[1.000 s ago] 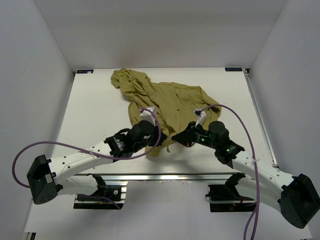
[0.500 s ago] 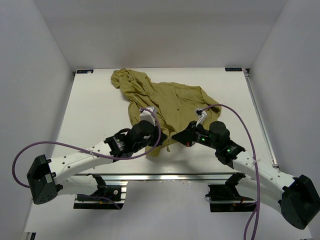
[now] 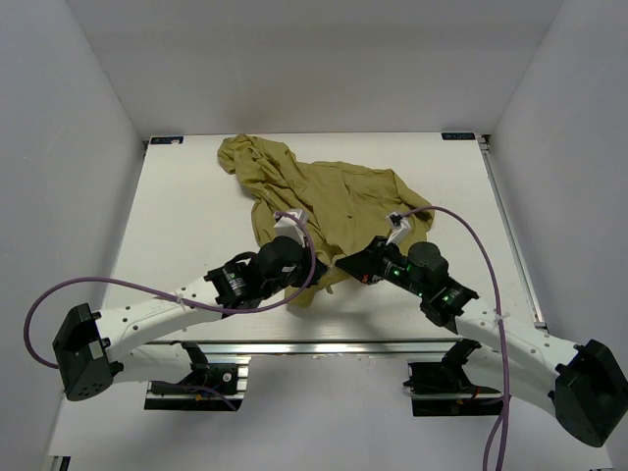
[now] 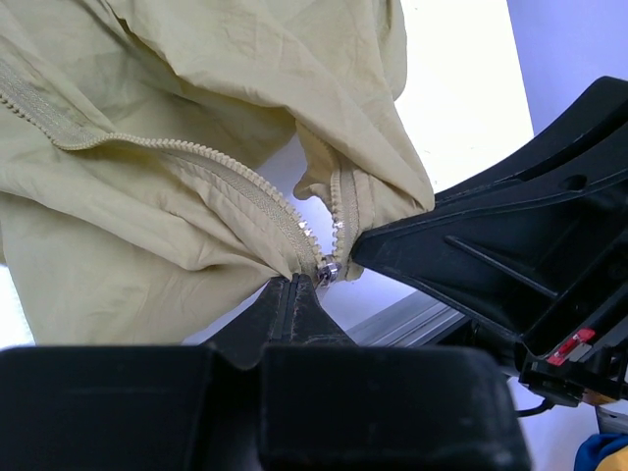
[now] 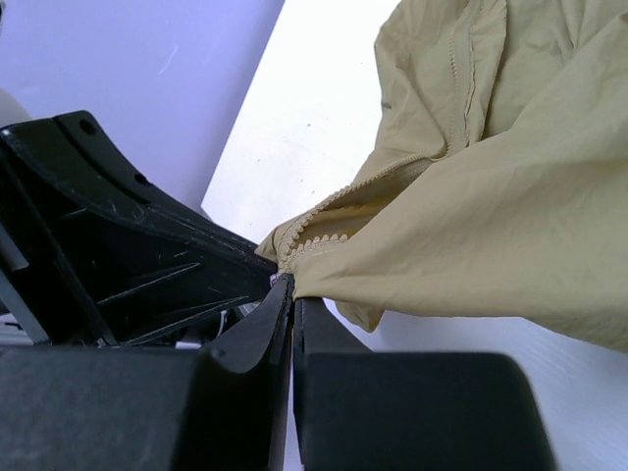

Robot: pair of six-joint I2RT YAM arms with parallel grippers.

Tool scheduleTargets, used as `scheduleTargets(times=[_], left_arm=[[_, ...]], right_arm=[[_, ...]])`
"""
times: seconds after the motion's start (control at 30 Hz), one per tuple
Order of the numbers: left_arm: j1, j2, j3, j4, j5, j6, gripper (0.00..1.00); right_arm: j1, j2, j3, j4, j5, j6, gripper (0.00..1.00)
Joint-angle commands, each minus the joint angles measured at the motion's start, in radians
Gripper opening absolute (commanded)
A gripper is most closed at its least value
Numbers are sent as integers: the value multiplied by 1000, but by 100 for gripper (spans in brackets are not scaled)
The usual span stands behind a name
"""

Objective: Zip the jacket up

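Observation:
The olive-yellow jacket [image 3: 324,196] lies rumpled on the white table, hood at the far left. Its bottom hem hangs lifted between my two grippers. My left gripper [image 3: 319,267] is shut on the hem just beside the silver zipper slider [image 4: 329,270]; it also shows in the left wrist view [image 4: 291,285]. My right gripper [image 3: 343,265] is shut on the opposite hem edge next to the zipper teeth [image 5: 324,240]; it also shows in the right wrist view [image 5: 292,287]. The two grippers nearly touch. The zipper is open above the slider.
The table [image 3: 186,226] has a metal rail [image 3: 324,345] along its near edge. White walls stand on three sides. Purple cables [image 3: 471,235] loop over both arms.
My right gripper has turned slightly, nearly in place. The jacket hem stays held between them.

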Motion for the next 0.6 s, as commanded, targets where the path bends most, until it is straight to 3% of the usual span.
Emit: scheduleTargets(times=[0.0, 0.17, 0.57], left_arm=[[-1, -2, 7, 21, 4, 8, 0], [-3, 7, 7, 42, 66, 74, 0], [-21, -2, -48, 47, 260, 211, 0]], right_arm=[[29, 12, 29, 3, 87, 30, 0], [29, 26, 43, 33, 66, 43, 0], [17, 50, 159, -111, 87, 87, 0]])
